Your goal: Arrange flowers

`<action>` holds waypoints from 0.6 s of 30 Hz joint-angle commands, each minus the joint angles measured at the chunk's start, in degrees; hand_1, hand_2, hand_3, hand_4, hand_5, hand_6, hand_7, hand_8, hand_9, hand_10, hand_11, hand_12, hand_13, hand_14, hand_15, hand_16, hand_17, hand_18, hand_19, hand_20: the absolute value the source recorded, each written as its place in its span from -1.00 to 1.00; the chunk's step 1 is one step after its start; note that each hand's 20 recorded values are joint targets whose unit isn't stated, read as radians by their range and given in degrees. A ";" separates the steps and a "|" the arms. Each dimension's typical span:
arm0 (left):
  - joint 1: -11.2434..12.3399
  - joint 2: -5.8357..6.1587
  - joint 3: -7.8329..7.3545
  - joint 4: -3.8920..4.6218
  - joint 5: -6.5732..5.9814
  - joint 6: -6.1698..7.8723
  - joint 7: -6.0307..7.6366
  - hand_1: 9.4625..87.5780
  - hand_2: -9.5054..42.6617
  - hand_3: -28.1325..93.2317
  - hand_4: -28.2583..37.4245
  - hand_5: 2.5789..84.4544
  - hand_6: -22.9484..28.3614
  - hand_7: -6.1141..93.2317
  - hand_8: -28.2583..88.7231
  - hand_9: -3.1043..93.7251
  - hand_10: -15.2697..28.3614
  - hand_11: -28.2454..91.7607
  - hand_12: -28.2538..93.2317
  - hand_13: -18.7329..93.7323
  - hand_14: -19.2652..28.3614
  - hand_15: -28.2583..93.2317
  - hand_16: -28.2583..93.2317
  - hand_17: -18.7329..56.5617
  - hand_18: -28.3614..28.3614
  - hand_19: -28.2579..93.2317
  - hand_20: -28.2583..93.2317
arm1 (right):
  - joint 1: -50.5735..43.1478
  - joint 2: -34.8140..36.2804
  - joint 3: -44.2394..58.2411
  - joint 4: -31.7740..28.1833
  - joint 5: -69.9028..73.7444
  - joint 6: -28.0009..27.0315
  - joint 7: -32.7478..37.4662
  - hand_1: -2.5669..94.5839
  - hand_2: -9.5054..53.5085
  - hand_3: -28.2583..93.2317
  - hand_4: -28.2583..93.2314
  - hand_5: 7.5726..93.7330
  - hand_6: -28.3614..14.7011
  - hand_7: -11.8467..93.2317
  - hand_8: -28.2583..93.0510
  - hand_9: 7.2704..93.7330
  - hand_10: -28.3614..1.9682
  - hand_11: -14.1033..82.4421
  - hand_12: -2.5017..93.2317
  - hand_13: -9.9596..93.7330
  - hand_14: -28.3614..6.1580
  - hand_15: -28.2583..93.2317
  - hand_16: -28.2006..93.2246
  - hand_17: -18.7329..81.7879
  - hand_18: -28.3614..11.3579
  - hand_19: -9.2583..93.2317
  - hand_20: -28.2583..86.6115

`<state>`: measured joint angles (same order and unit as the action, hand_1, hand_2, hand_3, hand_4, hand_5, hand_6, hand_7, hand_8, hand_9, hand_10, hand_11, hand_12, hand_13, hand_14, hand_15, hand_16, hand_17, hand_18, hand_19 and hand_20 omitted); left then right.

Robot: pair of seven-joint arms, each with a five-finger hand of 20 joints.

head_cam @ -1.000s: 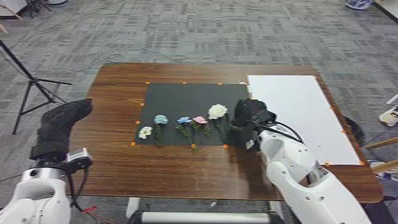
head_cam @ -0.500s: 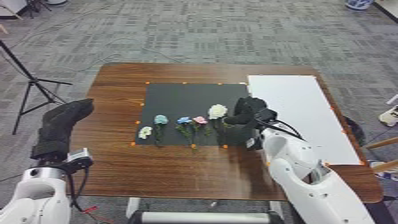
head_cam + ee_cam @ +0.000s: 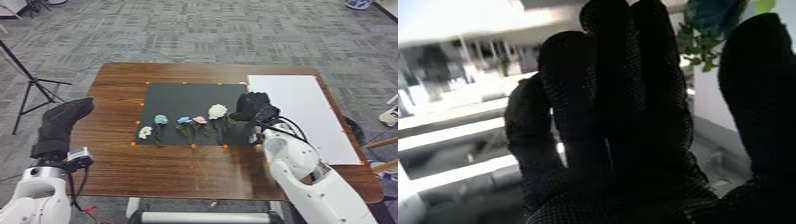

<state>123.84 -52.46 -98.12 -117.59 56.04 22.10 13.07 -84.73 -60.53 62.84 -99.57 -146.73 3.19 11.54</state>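
Grey carpet (image 3: 231,30) with a woven pattern of small blocks covers the floor, and a thin black tripod (image 3: 33,77) stands on it at the left. Brown wooden table (image 3: 178,172) has a smooth, slightly shiny grain. On it lie a matte, dark sheet (image 3: 182,97) and, to its right, a long white sheet (image 3: 298,107), with small orange marks at their borders.

Five flowers are in a row on the dark sheet, stems pointing towards the robot. From left to right: a small white flower (image 3: 145,132) with a yellowish middle, a round pale-blue flower (image 3: 161,119), a blue flower (image 3: 184,120), a pink flower (image 3: 200,120), and a big, full white flower (image 3: 218,111).

The right hand (image 3: 254,106) is just beside this last one, above where the two sheets meet. In the right wrist view, the right hand (image 3: 638,150) has its fingers straight and thumb apart, its glove of netted black fabric. Dark-blue petals (image 3: 713,15) and small green leaves (image 3: 704,47) appear between them; I cannot tell if they are held.

The left hand (image 3: 64,122) is over the left side of the table, fingers extended loosely, holding nothing.
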 commanded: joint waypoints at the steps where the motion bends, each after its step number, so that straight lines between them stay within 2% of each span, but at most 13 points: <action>1: 0.53 -0.29 -0.29 -0.35 0.04 -0.09 0.35 -0.55 -0.48 0.59 -0.93 0.19 0.03 -0.50 -0.66 0.07 0.31 -0.17 -0.35 -0.03 0.51 -0.20 -0.56 -0.42 0.39 -0.42 -0.30 | -1.80 0.95 -1.03 0.93 -3.17 -3.39 -2.30 -0.22 -1.00 0.60 -0.86 0.60 0.41 -0.34 -0.57 0.76 0.12 -0.26 -0.51 0.46 -0.10 0.44 0.04 -0.02 -0.78 0.65 0.48; 12: 0.69 -0.48 -0.34 -0.43 -0.01 -0.02 0.53 -0.55 -0.48 0.59 -0.93 0.19 0.03 -0.50 -0.66 0.07 0.31 -0.17 -0.35 -0.02 0.51 -0.20 -0.56 -0.42 0.39 -0.42 -0.30 | 0.01 4.98 -0.52 0.61 -3.59 -6.37 -4.08 -0.21 -1.00 0.62 -0.89 0.57 0.42 -0.34 -0.56 0.73 0.15 -0.26 -0.51 0.44 -0.10 0.44 0.04 -0.03 -0.75 0.63 0.47; 18: 0.65 -0.49 -0.33 -0.49 -0.12 0.12 0.42 -0.55 -0.49 0.59 -0.92 0.19 0.03 -0.50 -0.66 0.07 0.31 -0.17 -0.35 -0.02 0.51 -0.20 -0.56 -0.42 0.39 -0.42 -0.30 | 1.68 5.91 0.75 0.04 -2.00 -6.11 -3.96 -0.23 -1.00 0.64 -0.89 0.57 0.43 -0.34 -0.60 0.72 0.15 -0.26 -0.52 0.43 -0.10 0.43 0.04 -0.04 -0.74 0.62 0.48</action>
<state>124.07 -52.51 -98.23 -117.64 56.02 22.12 13.29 -84.95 -56.40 61.97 -99.05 -149.50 -2.52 7.71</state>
